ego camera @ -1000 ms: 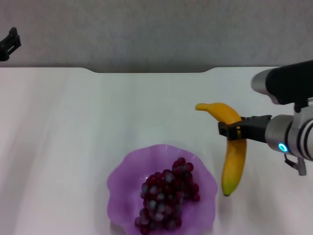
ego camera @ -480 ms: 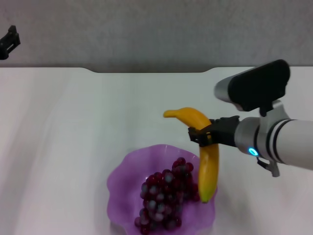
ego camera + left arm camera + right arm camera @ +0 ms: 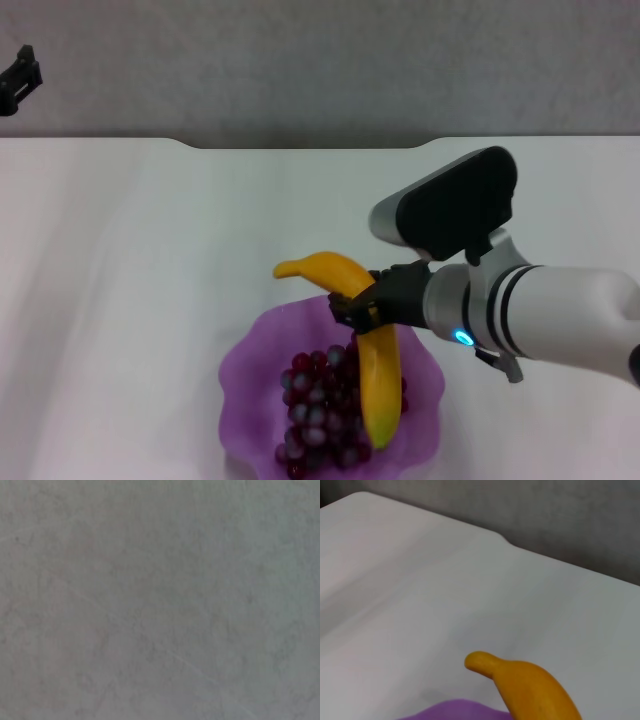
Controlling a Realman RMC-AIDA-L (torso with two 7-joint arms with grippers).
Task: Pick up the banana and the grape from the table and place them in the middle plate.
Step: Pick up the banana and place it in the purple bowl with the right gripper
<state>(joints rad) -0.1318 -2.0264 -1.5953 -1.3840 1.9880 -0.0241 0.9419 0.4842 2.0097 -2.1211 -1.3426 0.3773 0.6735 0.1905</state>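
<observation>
Left hand [image 3: 18, 85]: parked far left above the plain white counter [image 3: 120, 300]; grip state cannot be told.
Dark red-purple grape bunch [image 3: 320, 410]: already inside translucent purple scalloped plate [image 3: 245, 375].
Curved yellow-orange plastic-looking banana [image 3: 365, 355]: clamped in right hand [image 3: 362, 305], hanging over the plate, release remaining.

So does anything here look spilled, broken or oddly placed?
Nothing stands out. The bunch of dark red-purple grapes lies in the wavy-rimmed translucent purple plate, and the right tool holds the curved yellow banana over it.
</observation>
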